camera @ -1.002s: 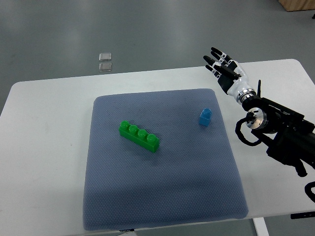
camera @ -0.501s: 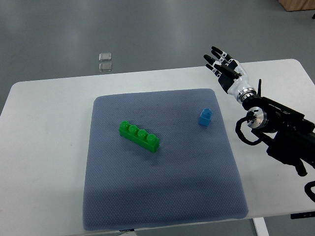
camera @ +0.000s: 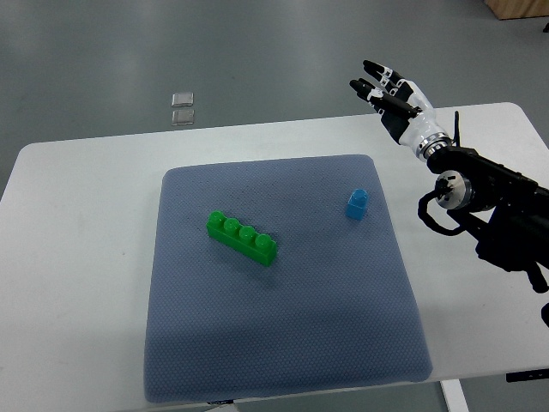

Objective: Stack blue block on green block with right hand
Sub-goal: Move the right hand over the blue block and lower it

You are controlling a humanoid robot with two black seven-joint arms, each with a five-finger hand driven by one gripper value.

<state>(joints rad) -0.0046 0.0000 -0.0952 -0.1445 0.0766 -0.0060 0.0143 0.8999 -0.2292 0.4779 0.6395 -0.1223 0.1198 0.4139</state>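
A small blue block (camera: 358, 204) stands upright on the right part of the blue-grey mat (camera: 283, 335). A long green block (camera: 243, 238) with a row of studs lies near the mat's middle left, angled. My right hand (camera: 383, 94) is open with fingers spread, holding nothing, raised above the table's far edge, up and to the right of the blue block and well apart from it. Its black arm (camera: 489, 202) comes in from the right edge. The left arm does not show.
The mat lies on a white table (camera: 77, 257). Two small clear squares (camera: 183, 107) lie on the grey floor beyond the table's far edge. A wooden object's corner (camera: 519, 7) shows at the top right.
My right hand and forearm have risen and moved up and back, away from the blue block, fingers still spread. The blocks have not moved.
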